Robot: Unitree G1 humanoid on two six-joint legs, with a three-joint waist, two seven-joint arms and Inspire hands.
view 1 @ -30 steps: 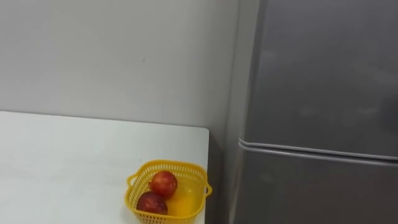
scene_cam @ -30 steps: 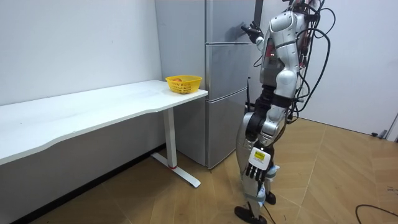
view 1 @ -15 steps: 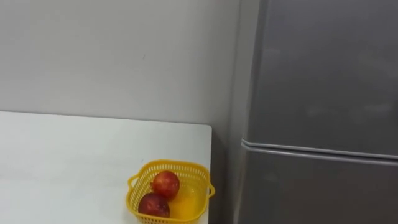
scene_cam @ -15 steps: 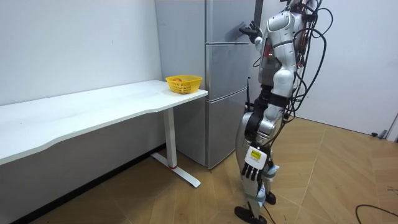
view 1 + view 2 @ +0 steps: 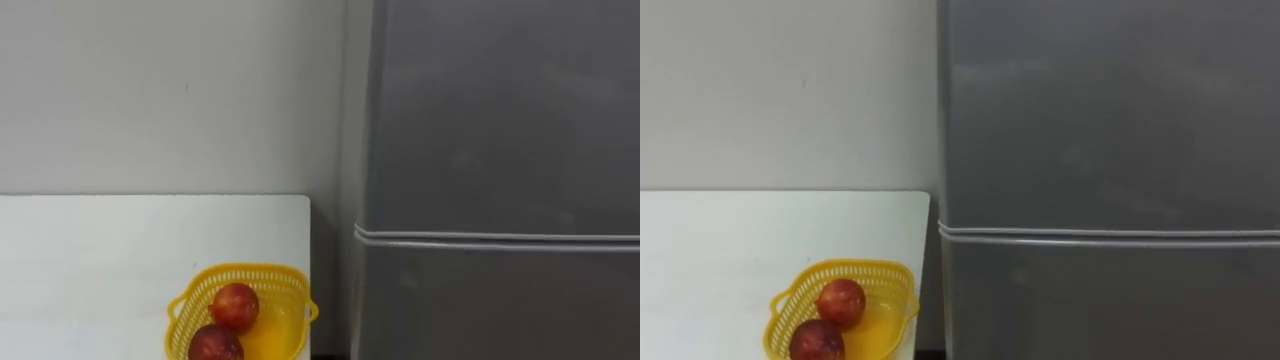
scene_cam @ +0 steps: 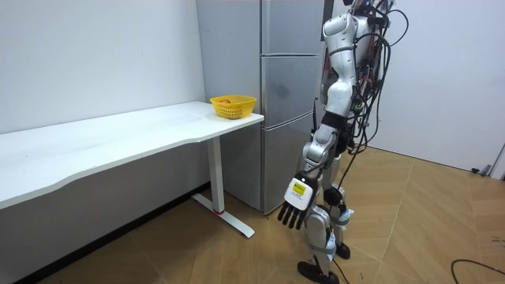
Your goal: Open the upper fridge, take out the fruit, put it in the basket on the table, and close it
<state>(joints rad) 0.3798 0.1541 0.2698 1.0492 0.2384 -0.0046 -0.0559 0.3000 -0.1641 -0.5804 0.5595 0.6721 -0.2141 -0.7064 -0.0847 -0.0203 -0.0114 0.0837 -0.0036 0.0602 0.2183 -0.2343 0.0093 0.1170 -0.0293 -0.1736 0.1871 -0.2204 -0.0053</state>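
Moved vs. 1 s ago: robot has turned more squarely to the fridge (image 6: 288, 87) in room view, and its L hand (image 6: 296, 207) has swung fwd toward room view's left; eye views shifted w/ the head (camera's own move, items unmoved). State of L hand: low by the legs, fingers straight and spread, holding nothing. Ahead: upper fridge door (image 5: 500, 110), closed, above lower door (image 5: 500, 300). Beside fridge: yellow basket (image 5: 285, 274) on white table (image 5: 120, 260), at corner nearest fridge, w/ two red fruits (image 5: 234, 305) inside.
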